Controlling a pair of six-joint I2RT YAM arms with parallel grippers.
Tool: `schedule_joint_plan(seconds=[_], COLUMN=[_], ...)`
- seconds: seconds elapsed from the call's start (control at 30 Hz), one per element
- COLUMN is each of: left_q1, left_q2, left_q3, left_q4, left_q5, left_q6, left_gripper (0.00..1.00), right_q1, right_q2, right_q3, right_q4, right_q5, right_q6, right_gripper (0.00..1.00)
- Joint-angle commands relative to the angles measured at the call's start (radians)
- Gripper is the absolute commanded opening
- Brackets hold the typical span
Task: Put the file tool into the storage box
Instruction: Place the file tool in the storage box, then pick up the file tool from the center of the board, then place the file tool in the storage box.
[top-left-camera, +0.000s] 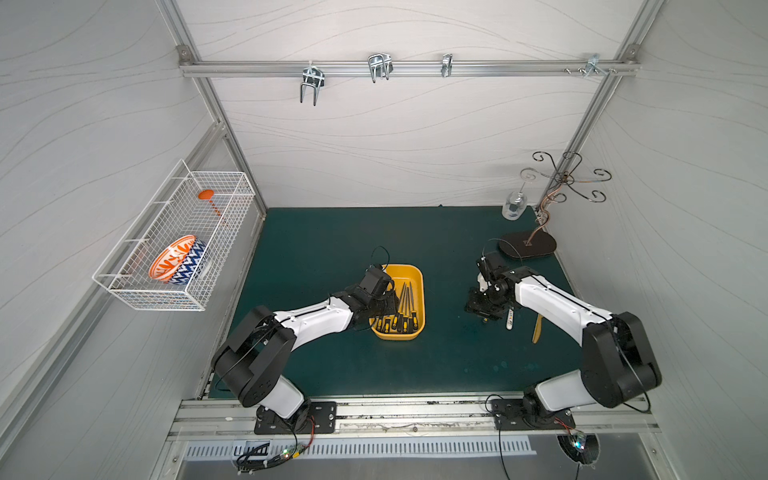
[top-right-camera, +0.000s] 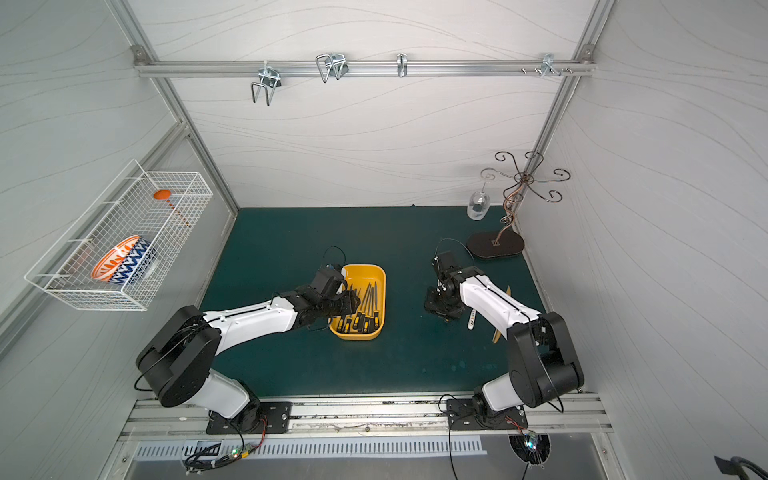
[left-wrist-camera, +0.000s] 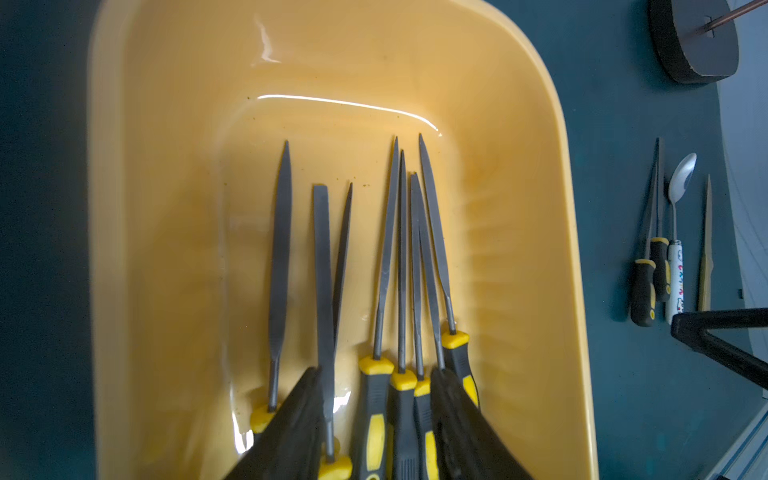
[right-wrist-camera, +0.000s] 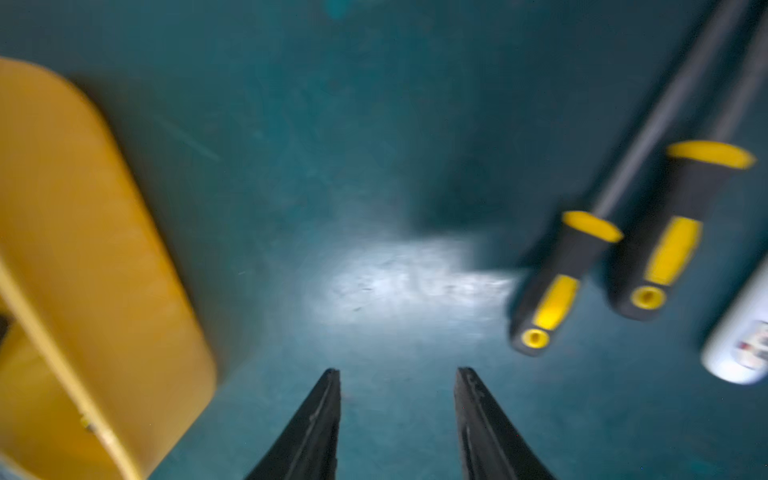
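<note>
- green mat (top-left-camera: 332, 249) under me; my left gripper (left-wrist-camera: 376, 370) hangs spread, empty, above files (left-wrist-camera: 399, 249) in the storage box (left-wrist-camera: 519, 208).
- beside my spread, empty right gripper (right-wrist-camera: 397, 370), two files (right-wrist-camera: 565, 266) lie side by side; i might pinch both.

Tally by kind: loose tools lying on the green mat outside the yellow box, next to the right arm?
Black-and-yellow files: 2
Spoon: 1
Wooden stick: 1
Total: 4
</note>
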Motion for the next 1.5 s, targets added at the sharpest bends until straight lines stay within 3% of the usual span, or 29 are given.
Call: schedule_joint_plan(seconds=[0.0, 0.53, 0.63, 0.73, 0.83, 0.93, 1.1, 1.3, 1.47], left_q1=[-0.003, -0.001, -0.002, -0.003, -0.002, -0.002, -0.001, 0.000, -0.001], left_q2=[-0.019, -0.040, -0.050, -0.053, -0.060, -0.076, -0.110, -0.124, -0.126], left_q3=[0.021, 0.008, 0.005, 0.005, -0.001, -0.013, -0.015, -0.010, -0.012], left_q4=[0.044, 0.064, 0.064, 0.069, 0.088, 0.119, 0.169, 0.238, 0.282], left_q5=[-0.012, -0.010, -0.013, 0.002, 0.010, 0.016, 0.056, 0.127, 0.152], left_q6=[0.015, 0.013, 0.013, 0.010, 0.006, -0.002, -0.005, -0.017, -0.028], left_gripper=[0.48, 0.51, 0.55, 0.62, 0.67, 0.70, 0.72, 0.72, 0.72], right_q1=[-0.022, -0.084, -0.084, -0.076, -0.043, 0.033, 0.185, 0.243, 0.309], right_q2=[0.002, 0.140, 0.163, 0.154, 0.122, 0.052, -0.061, -0.061, -0.042], right_q3=[-0.015, -0.037, -0.036, -0.056, -0.062, -0.058, -0.004, 0.035, 0.081], right_q4=[-0.060, 0.018, 0.036, 0.064, 0.079, 0.109, 0.144, 0.216, 0.215], right_q5=[0.108, 0.088, 0.063, 0.040, 0.023, -0.011, -0.069, -0.334, -0.399], right_q6=[0.010, -0.025, -0.039, -0.041, -0.051, -0.070, -0.128, -0.161, -0.236], right_gripper=[0.49, 0.48, 0.39, 0.24, 0.08, 0.02, 0.02, 0.05, 0.05])
